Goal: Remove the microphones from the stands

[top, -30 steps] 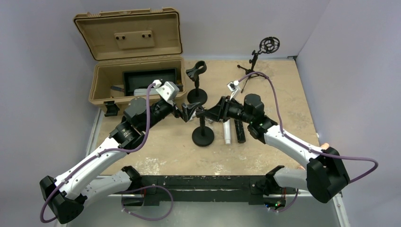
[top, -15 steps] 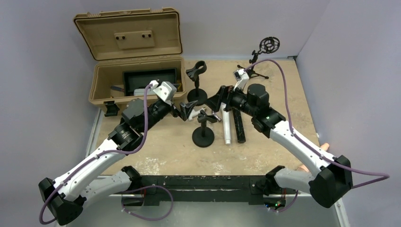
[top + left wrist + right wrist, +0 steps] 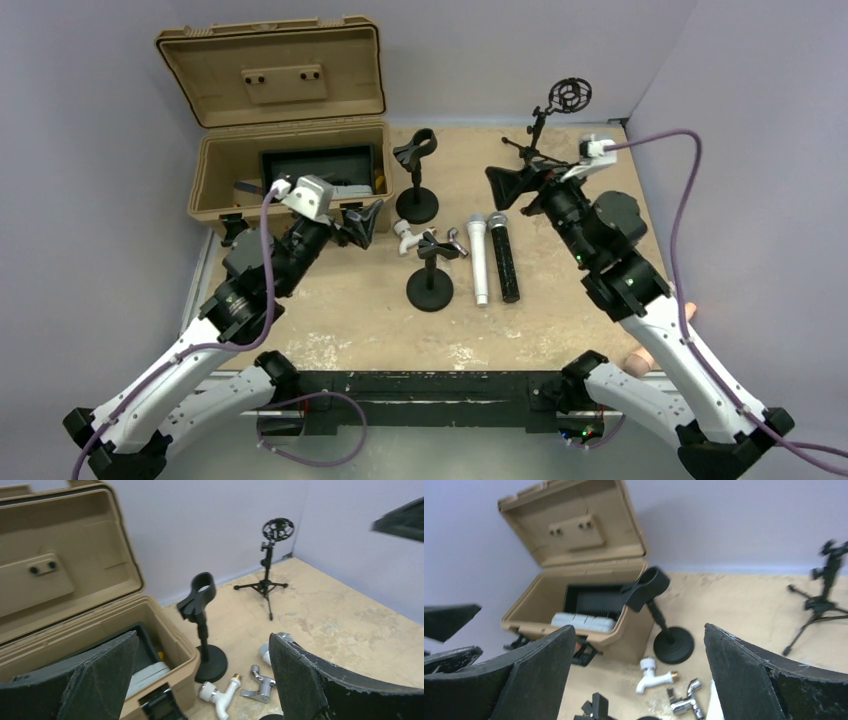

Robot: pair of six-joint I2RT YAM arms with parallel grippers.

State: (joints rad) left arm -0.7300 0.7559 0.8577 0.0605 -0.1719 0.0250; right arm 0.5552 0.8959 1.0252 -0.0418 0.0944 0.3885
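Note:
A white microphone (image 3: 480,260) and a black microphone (image 3: 503,258) lie side by side on the table, right of the near stand (image 3: 430,285). That stand's clip (image 3: 432,247) holds nothing. A second stand (image 3: 416,175) behind it is also empty. My left gripper (image 3: 362,220) hangs open left of the near stand, holding nothing. My right gripper (image 3: 510,180) is open and raised beyond the microphones' heads. In the left wrist view the left gripper (image 3: 202,635) frames the far stand (image 3: 202,610). In the right wrist view the right gripper (image 3: 639,627) is empty, above the clip (image 3: 596,707).
An open tan case (image 3: 290,165) stands at the back left. A white tap (image 3: 405,232) and a chrome tap (image 3: 455,238) lie by the near stand's clip. A tripod with a shock mount (image 3: 560,105) stands at the back right.
My right gripper has opened and pulled back up and to the right, away from the near stand's clip. My left gripper has drawn back to the left. Both microphones stay on the table.

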